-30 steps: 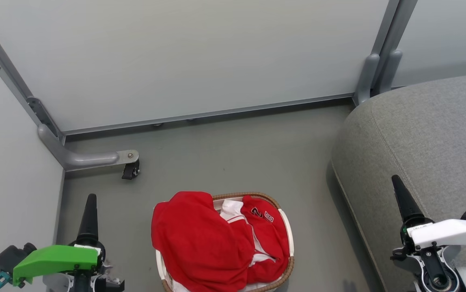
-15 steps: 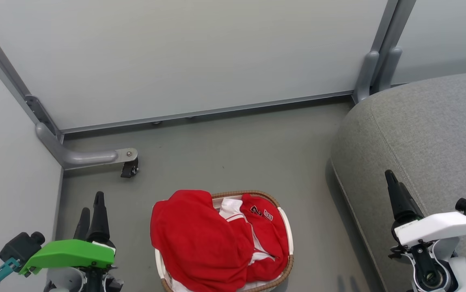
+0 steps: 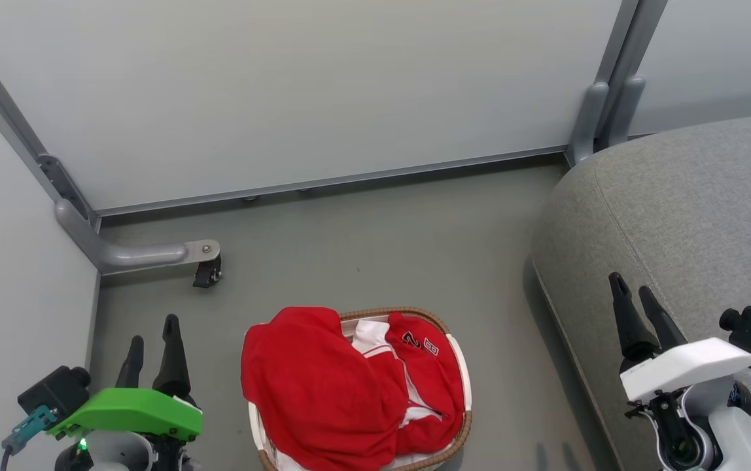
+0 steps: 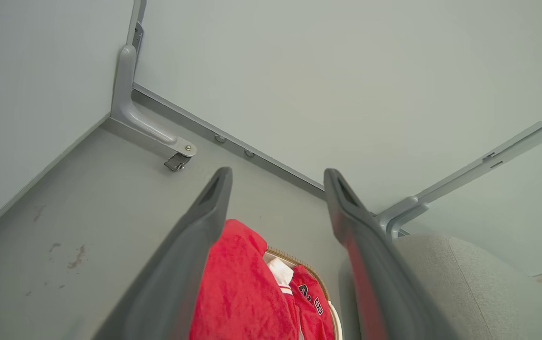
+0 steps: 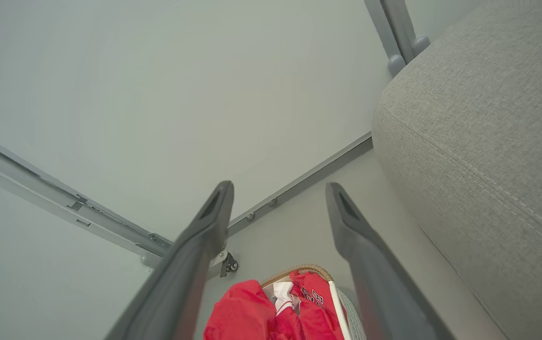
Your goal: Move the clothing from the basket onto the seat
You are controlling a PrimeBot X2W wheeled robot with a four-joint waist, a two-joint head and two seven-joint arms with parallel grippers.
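The clothing [image 3: 323,386] lies heaped in the basket [image 3: 466,418] at lower centre, one fold spilling over the left rim. It is probably soft, light and floppy, so pinch that raised fold. The left gripper [image 3: 153,330] at lower left and the right gripper [image 3: 630,284] at lower right, by the seat [image 3: 689,216], are both spread and empty.

The clothing [image 3: 323,386] is red with white trim, the basket [image 3: 388,312] brown-rimmed white, the seat [image 3: 696,216] grey.
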